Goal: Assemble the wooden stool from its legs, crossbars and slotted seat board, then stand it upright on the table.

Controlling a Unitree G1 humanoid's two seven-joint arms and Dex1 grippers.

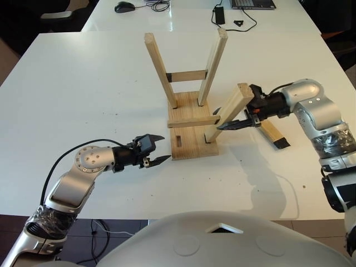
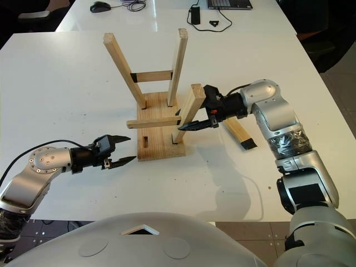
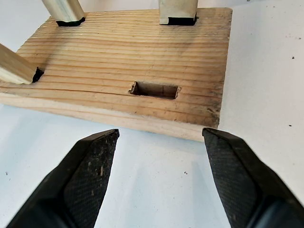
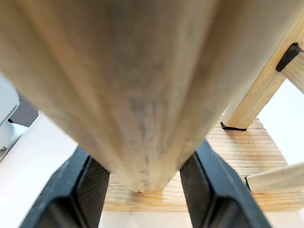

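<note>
On the white table (image 1: 83, 83), right pincer (image 1: 219, 119) clamps a stool leg (image 1: 240, 94); left pincer (image 1: 166, 147) gapes empty.

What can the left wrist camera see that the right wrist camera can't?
Only the left wrist view: the open left pincer facing an empty slot in the seat board, nothing gripped. Only the right wrist view: the right pincer clamped on a slanted leg, very close up. Both: the seat board with another leg plugged in, and the white table.
</note>
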